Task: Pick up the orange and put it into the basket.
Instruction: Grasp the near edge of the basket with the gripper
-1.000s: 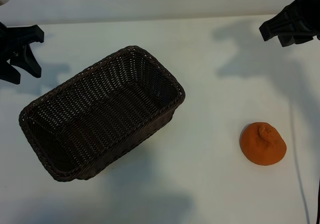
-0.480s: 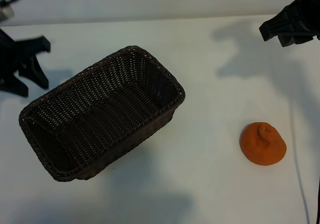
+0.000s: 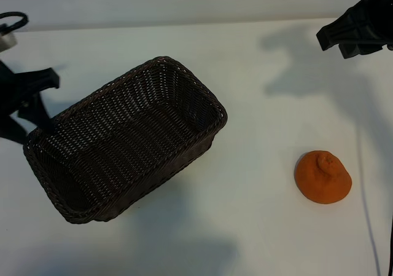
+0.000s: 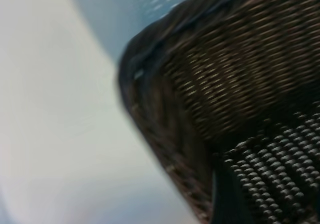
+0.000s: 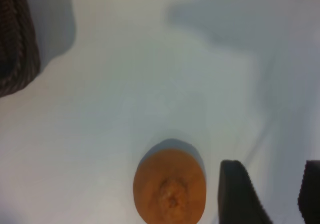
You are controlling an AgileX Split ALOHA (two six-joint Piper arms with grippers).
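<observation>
Exterior view, left claw (image 3: 27, 107): over the last second I have brought it down from beyond the basket's (image 3: 215, 107) far left end to hang just beside that end's rim; its jaws stand partly apart and hold nothing.
Exterior view, right claw (image 3: 350, 36): unchanged, parked high at the far right, well apart from the basket; jaws part-open, empty.
Exterior view, orange (image 3: 323, 177): resting on the white tabletop (image 3: 258, 227), well to the right of the basket and nearer the camera, stem bump upward; it has not moved.
Exterior view, basket: lying diagonally, mouth up, nothing inside; same place as before.
Left wrist view, basket (image 4: 165, 114): a rounded corner of the braided rim and the woven inner wall fill the picture, which I read as this claw now being close over that corner. A dark fingertip of the claw is visible at the bottom edge.
Right wrist view, orange (image 5: 170, 186): on the tabletop, with the two dark fingertips (image 5: 240, 194) of the right claw standing apart just beside it in the picture, not around it.
Right wrist view, basket (image 5: 17, 39): only an edge shows, well apart from the orange.
Meaning for the task: the only motion is on the basket side. The orange is untouched, so the pick-up has not begun; I judge the right arm the better placed for it.
</observation>
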